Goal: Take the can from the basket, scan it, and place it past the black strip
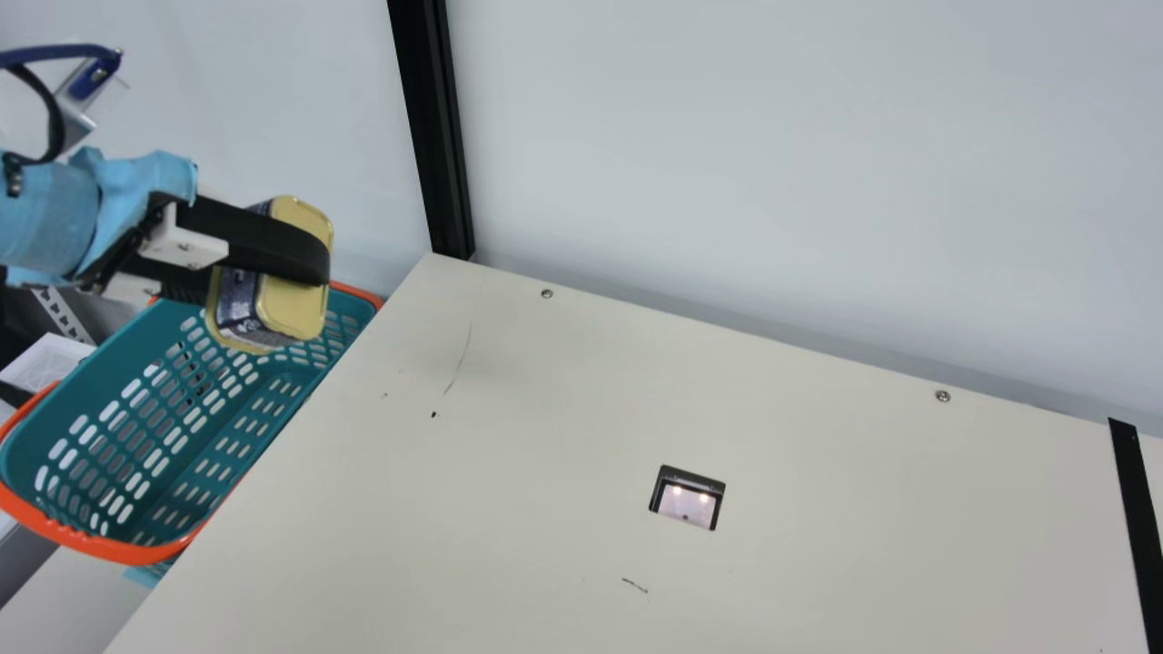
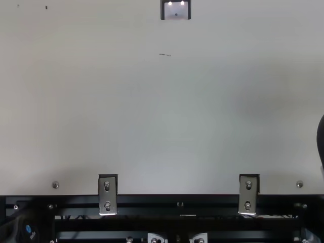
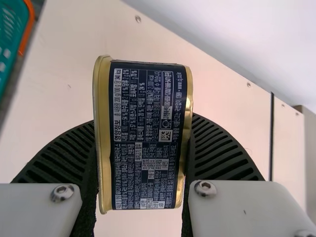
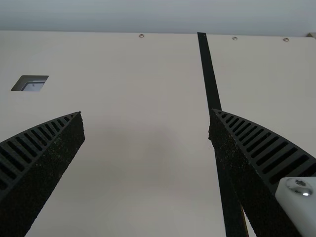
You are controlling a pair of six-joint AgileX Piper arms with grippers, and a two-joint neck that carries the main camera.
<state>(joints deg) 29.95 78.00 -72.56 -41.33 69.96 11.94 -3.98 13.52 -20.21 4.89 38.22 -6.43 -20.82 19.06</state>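
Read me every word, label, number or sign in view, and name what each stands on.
Can, dark label: dense rows of small white print, too fine to quote reliably.
Same label: a small square code, not readable by eye.
Black part at the top view's lower left corner: a tiny blue and white mark, too small to read.

Can (image 3: 145, 133) clamped in the left claw (image 1: 273, 263). Ribbed black fingers (image 3: 64, 153) touch the can on opposite sides. Can label: dark blue, dense white print; gold rims along two edges. Worktop (image 3: 59, 106) spreads out beyond the can. Basket (image 3: 11, 37), teal with orange rim, part seen, lies well apart from the can; black strip (image 3: 271, 138) well apart on the can's other side.
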